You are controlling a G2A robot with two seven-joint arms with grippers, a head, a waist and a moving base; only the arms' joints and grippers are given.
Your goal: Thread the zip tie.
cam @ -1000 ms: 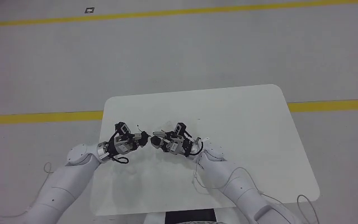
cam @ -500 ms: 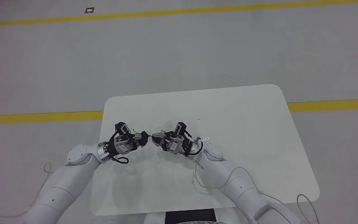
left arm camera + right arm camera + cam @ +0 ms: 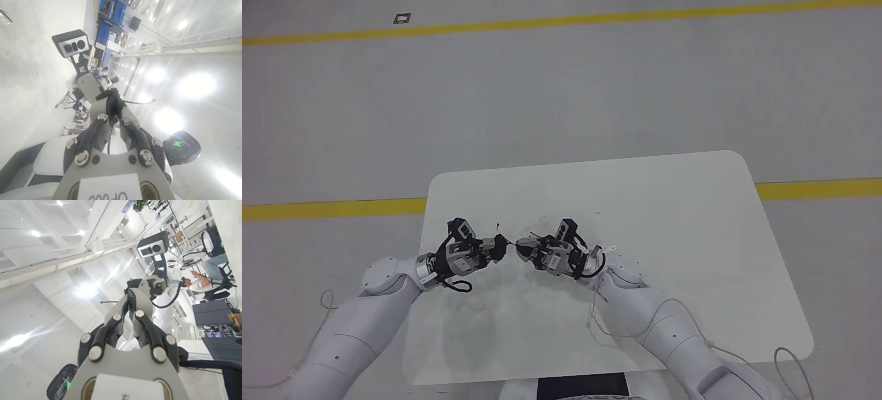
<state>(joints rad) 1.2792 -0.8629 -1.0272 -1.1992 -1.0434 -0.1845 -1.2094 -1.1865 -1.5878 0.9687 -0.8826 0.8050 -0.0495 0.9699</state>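
Note:
Over the left part of the white table (image 3: 662,200) my two grippers meet tip to tip. The left gripper (image 3: 498,245) is shut on the thin black zip tie (image 3: 140,103). One strand sticks out sideways past its fingers, and another strand (image 3: 109,139) runs back between them toward the wrist. The right gripper (image 3: 529,250) is shut too, its ridged pads (image 3: 131,306) pinching the zip tie (image 3: 109,302). A short free end of the tie pokes out to the side. Where the two ends meet is hidden between the fingertips.
The table has rounded corners, and its near edge (image 3: 542,378) runs just in front of my body. Bare tabletop stretches to the right and the back. Yellow lines (image 3: 542,22) cross the floor beyond.
The right gripper has shifted slightly beside the left one. Both stay shut and close together above the table.

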